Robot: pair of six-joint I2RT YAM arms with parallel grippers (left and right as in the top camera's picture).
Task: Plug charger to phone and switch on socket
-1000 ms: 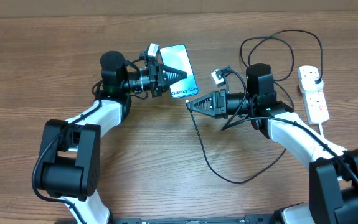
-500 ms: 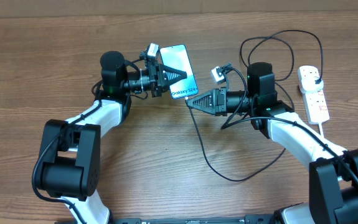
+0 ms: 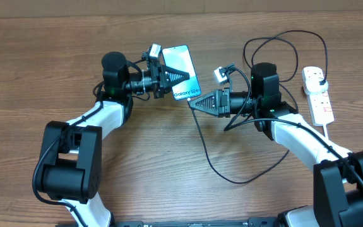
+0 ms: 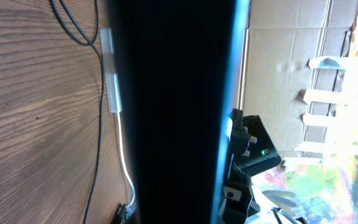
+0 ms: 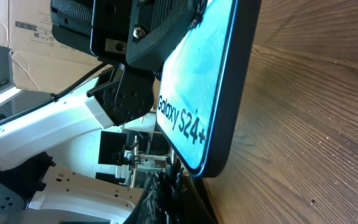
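My left gripper [image 3: 172,77] is shut on the phone [image 3: 182,71], a slim handset with a light blue screen reading "Galaxy S24+", and holds it tilted above the table. The phone's dark back fills the left wrist view [image 4: 172,112]. In the right wrist view the phone [image 5: 203,93] stands just ahead of my fingers. My right gripper [image 3: 194,104] is shut on the charger's connector tip [image 5: 169,171], right at the phone's bottom edge. The black charger cable [image 3: 216,167] loops over the table to the white socket [image 3: 318,94] at the far right.
The socket's thick white cord [image 3: 333,135] runs along the right side by my right arm. The charger cable [image 3: 282,41] coils behind the right arm. Cardboard boxes stand beyond the table's back edge [image 4: 291,56].
My right gripper has stayed in place, keeping the connector tip at the phone's bottom edge. The left arm and phone have not moved.
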